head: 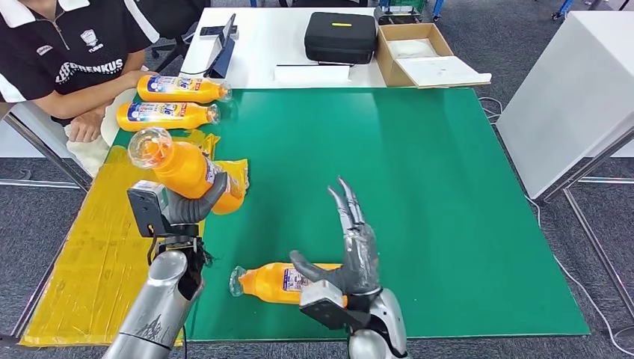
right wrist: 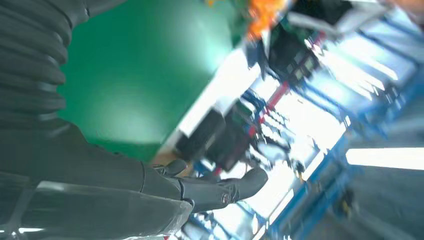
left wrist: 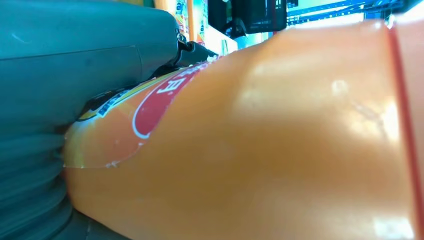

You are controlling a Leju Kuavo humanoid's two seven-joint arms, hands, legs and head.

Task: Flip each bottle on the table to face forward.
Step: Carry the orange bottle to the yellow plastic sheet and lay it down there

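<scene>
Right hand [head: 351, 254] open over near-edge bottle [head: 273, 283]; left hand [head: 183, 206] gripping raised bottle [head: 176, 164], green mat [head: 448, 209] beyond

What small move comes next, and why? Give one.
Probably the left hand should lower the bottle it holds onto the yellow sheet, label up, beside the two labelled bottles lying near the person. That bottle is lifted off the table, so it must be set down first. The open right hand hovers over the near bottle, not gripping it.
</scene>
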